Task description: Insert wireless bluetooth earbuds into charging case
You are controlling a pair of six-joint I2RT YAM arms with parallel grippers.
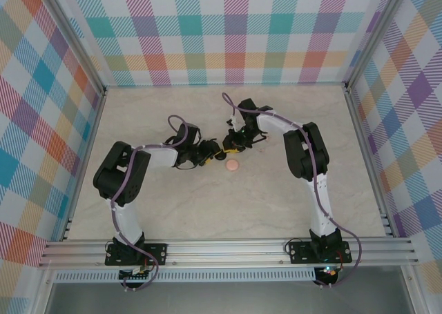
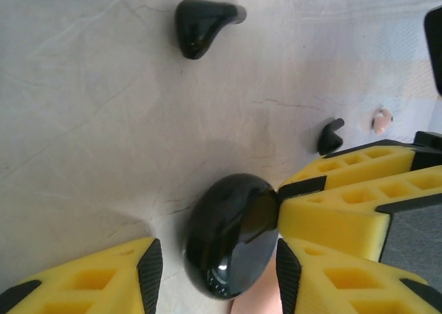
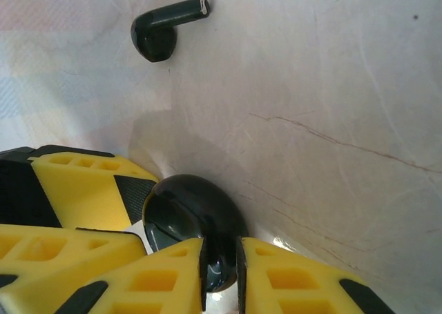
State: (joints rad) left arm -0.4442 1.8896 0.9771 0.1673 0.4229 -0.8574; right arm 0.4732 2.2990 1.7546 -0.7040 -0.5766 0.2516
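Left pincer [image 2: 217, 272], black case [image 2: 231, 245], pink earbud [image 2: 381, 121]

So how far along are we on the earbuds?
No bud looks seated: two black earbuds and a pink earbud lie loose on the table. In hand: left tool straddles the black case; right tool pinches its edge. Left: seating every bud; pink case ungripped.
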